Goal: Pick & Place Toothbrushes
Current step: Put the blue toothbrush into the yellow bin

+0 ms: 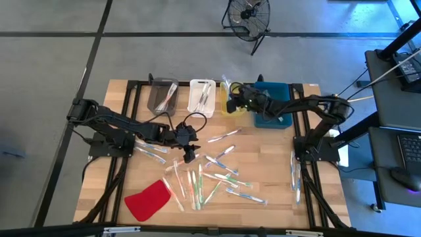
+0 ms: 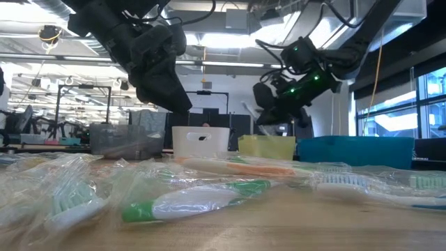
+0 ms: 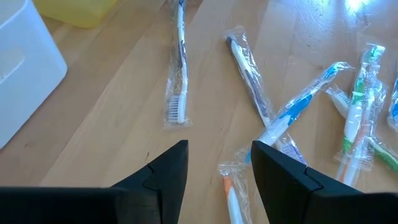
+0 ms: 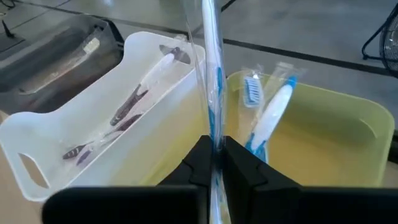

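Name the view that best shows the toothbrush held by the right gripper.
Right wrist view: the wrapped blue toothbrush stands pinched in the shut right gripper, over the yellow bin. The high and low views show it small; the left wrist view misses it.

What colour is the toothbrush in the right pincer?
Blue and white toothbrush, wrapped in clear plastic; right wrist view shows it best.

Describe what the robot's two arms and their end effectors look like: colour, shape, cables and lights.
Both arms are black and jointed. The left arm carries a looping black cable near its wrist. The right arm shows small green lights near its wrist in the low view. The left end effector has two dark, wedge-shaped fingers; so does the right end effector.
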